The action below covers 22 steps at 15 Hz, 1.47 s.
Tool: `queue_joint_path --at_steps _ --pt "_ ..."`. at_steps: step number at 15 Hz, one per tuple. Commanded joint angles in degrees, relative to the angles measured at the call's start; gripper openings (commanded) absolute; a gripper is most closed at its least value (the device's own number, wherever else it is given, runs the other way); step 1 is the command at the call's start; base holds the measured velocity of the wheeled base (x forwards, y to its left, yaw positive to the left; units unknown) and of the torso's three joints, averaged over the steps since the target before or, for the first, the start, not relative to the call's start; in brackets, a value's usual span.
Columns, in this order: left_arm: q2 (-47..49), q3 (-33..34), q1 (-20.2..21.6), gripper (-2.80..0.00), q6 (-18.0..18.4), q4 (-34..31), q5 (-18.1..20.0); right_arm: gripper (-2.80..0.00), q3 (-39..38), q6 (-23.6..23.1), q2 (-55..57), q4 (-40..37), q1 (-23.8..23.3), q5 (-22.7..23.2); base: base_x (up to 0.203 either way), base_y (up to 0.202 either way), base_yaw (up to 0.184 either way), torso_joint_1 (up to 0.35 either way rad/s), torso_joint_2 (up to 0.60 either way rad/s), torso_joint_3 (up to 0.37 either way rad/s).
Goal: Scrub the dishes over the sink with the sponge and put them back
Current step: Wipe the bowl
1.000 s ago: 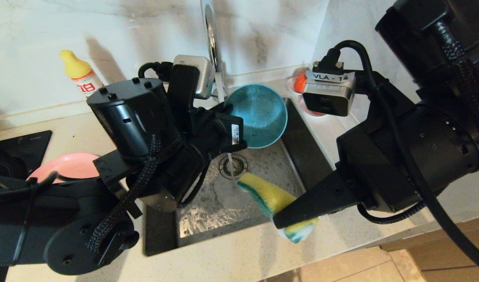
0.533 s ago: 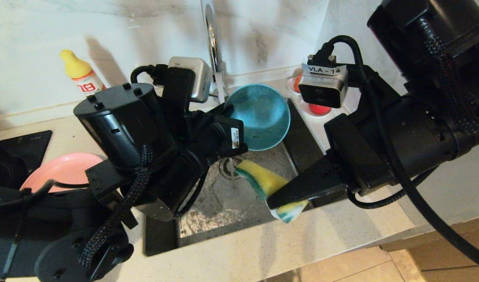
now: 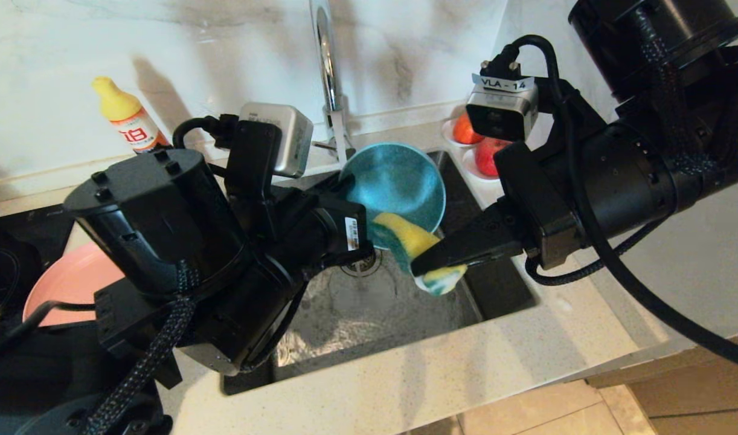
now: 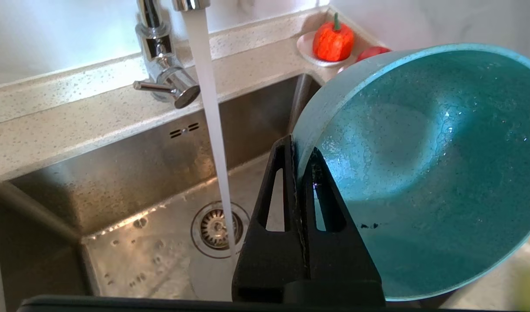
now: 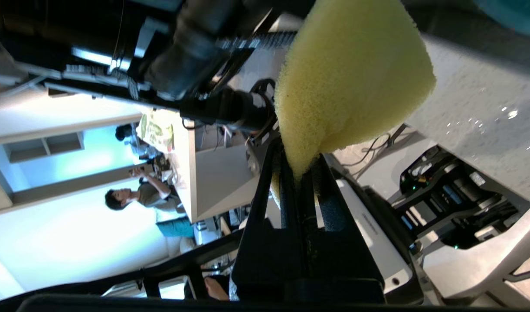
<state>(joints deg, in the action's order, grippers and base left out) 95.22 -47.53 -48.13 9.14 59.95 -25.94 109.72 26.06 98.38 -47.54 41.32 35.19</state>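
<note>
The scrub was just getting under way: the left pincer (image 4: 300, 151) was clamped on the rim of the teal bowl (image 3: 399, 181), tipped on edge above the steel sink (image 3: 357, 308) beside the running tap (image 4: 169, 78), while the right pincer (image 3: 418, 264) pinched the soft yellow sponge (image 3: 411, 238), green-backed and folded, at the bowl's lower lip. By my read, the next move called for pressing that sponge into the glazed, water-beaded hollow and sweeping around it. The pink plate (image 3: 67, 284) waited on the table (image 3: 405, 374), at the left.
</note>
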Motion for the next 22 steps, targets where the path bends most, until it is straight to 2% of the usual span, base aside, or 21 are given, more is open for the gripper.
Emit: queue_joint_path --at_steps 1,3,7,15,18,22 --pt "-0.4 0.3 -1.0 -2.8 -0.2 0.6 -0.2 -2.8 0.5 0.1 0.3 0.0 -1.0 0.2 0.0 0.0 0.0 0.0 0.0 0.0" --pt "-0.5 0.7 -2.3 -2.8 -0.3 0.7 -0.2 -2.8 0.3 0.2 0.4 1.1 -1.6 0.1 0.0 0.0 0.0 0.0 0.0 0.0" --pt "-0.4 1.7 -4.1 -2.8 -0.2 2.8 -0.2 -2.8 0.1 3.5 1.0 5.7 -2.7 0.1 0.0 0.0 0.0 0.0 0.0 0.0" --pt "-3.2 5.1 -4.1 -2.8 -0.2 2.9 0.2 -2.8 0.3 3.5 1.2 5.9 -7.0 -0.4 0.0 0.0 0.0 0.0 0.0 0.0" --pt "-3.6 6.4 -4.1 -2.8 0.3 2.8 0.4 -2.8 0.3 3.6 0.6 5.9 -7.0 -3.0 0.0 0.0 0.0 0.0 0.0 0.0" --pt "-3.3 9.0 -4.2 -2.8 0.8 3.0 0.4 -2.8 0.3 3.6 0.4 6.6 -7.0 -3.2 0.0 0.0 0.0 0.0 0.0 0.0"
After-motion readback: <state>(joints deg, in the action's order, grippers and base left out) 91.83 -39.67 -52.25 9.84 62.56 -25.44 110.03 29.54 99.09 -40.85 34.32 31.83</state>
